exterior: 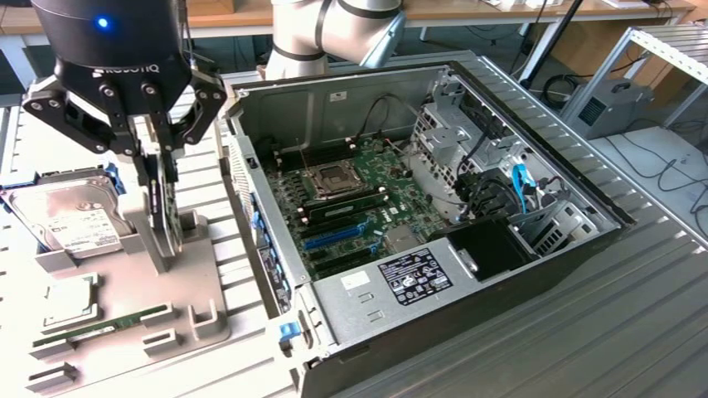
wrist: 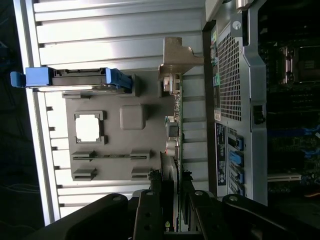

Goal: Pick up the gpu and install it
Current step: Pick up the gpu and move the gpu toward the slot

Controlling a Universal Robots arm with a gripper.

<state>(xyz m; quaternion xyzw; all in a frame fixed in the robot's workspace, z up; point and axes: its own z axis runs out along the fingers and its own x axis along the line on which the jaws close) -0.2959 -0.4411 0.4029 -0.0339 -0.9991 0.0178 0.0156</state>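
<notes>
Shows a robot gripper (exterior: 155, 178) clamped on the gpu (exterior: 166, 228) beside an open computer case (exterior: 332, 104).
Starts at the exterior view's left with a hard drive (exterior: 66, 220) propped in a grey holder (exterior: 199, 311), a RAM stick (exterior: 105, 325) at its six o'clock. Moves on to the gpu at the drive's three o'clock, standing on edge in the holder, upper edge pinched between both fingers (wrist: 150, 212), apparently not yet clear of its slot. Ends with the case at the holder's three o'clock, blue slots (exterior: 332, 238) bare on the board (exterior: 382, 195). Looks best done by keeping the grip square and drawing straight up, no tilt, so the metal bracket (wrist: 177, 55) clears the holder.
</notes>
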